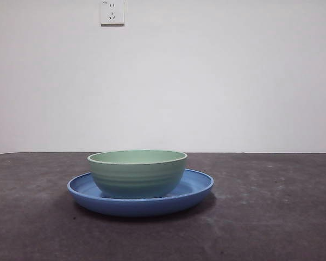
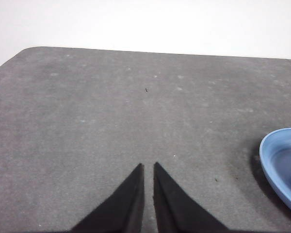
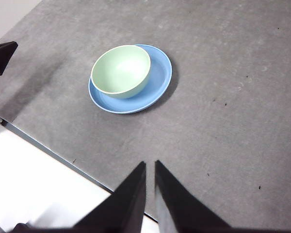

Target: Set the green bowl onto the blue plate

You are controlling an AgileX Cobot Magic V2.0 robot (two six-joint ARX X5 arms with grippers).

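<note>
green bowl (image 1: 137, 173) sits upright inside blue plate (image 1: 195, 187), off-centre, so placement looks done | left pincer (image 2: 148, 167) pressed together, empty, beside plate | right pincer (image 3: 150, 166) pressed together, empty, well clear | dark desk (image 1: 271, 217)

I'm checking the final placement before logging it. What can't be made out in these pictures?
- Underside of the green bowl: front view, hidden by the blue plate rim, so contact is unseen.
- Most of the plate: left wrist view, cut off by the picture's edge.
- Bowl's inside: front view, too low to see in.
- Plate's middle: right wrist view, covered by the bowl.
</note>
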